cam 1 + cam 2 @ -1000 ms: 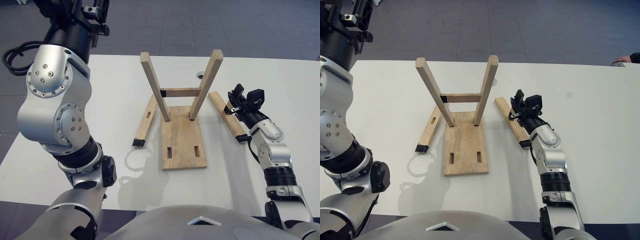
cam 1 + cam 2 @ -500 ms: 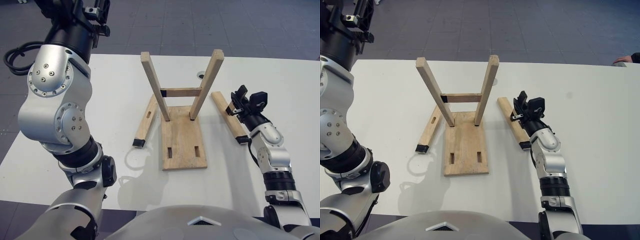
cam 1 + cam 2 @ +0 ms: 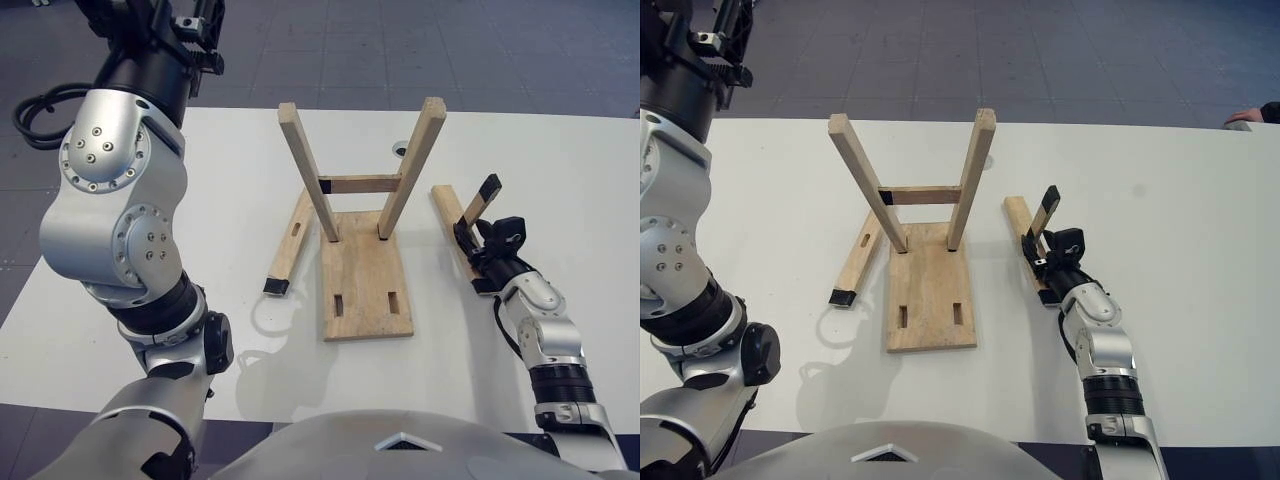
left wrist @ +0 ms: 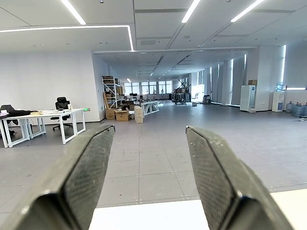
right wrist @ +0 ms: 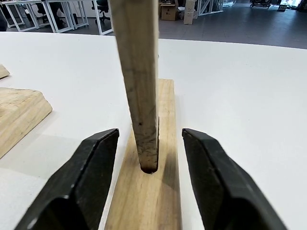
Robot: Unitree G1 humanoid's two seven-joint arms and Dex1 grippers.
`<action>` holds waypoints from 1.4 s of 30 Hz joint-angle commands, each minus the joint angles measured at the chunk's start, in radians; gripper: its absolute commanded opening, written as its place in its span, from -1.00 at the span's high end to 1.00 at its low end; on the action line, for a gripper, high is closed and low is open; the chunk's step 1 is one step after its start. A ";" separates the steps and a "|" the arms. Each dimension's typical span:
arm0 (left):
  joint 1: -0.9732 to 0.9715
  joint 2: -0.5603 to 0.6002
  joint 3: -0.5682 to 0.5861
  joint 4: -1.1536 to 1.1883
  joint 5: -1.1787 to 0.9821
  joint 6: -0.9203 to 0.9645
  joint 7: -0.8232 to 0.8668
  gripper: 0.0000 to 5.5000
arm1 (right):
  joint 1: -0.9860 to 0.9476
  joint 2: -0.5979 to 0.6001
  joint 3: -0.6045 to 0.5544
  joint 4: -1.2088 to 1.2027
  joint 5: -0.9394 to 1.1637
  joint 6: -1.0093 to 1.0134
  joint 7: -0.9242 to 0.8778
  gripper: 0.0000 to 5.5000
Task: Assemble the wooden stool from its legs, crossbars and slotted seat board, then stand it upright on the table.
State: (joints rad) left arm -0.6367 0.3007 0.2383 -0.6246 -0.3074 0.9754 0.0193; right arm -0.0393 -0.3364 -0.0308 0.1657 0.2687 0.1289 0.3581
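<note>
Seat board (image 3: 366, 285) with its two upright legs hasn't moved and sits to the right gripper's left. The loose leg (image 3: 291, 240) lies beyond it, also unmoved. The flat leg (image 5: 146, 206) lies directly under the right gripper. New: the crossbar (image 5: 139, 72) now stands tilted on its own, with its end in that leg's hole. Right gripper (image 5: 149, 138) has come down toward the flat leg. Its fingers are spread wide either side of the crossbar, apparently not touching it and gripping nothing. Joint looks started, probably not pressed home. Left gripper (image 4: 149, 132) is spread wide and empty, raised well clear of the parts.
</note>
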 commanded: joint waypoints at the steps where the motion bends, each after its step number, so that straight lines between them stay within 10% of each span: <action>1: -0.008 0.003 -0.001 0.003 0.007 0.007 0.002 0.00 | 0.016 -0.014 -0.004 0.010 -0.020 0.079 0.008 -0.16; 19: 0.000 -0.001 -0.002 -0.010 0.017 0.008 0.007 0.00 | -0.182 -0.058 -0.139 -0.390 0.080 0.406 -0.043 -0.98; 32: 0.000 -0.013 -0.011 -0.007 0.019 -0.004 0.009 0.00 | -0.364 0.000 -0.101 -0.483 0.104 0.611 -0.163 -0.09; 42: -0.010 -0.014 -0.011 0.001 0.022 -0.007 0.009 0.00 | -0.585 0.039 -0.104 -0.420 0.035 0.592 -0.249 -0.07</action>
State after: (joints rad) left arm -0.6366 0.2872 0.2329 -0.6318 -0.2984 0.9727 0.0201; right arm -0.5210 -0.3193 -0.1067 -0.2015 0.2873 0.7118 0.1394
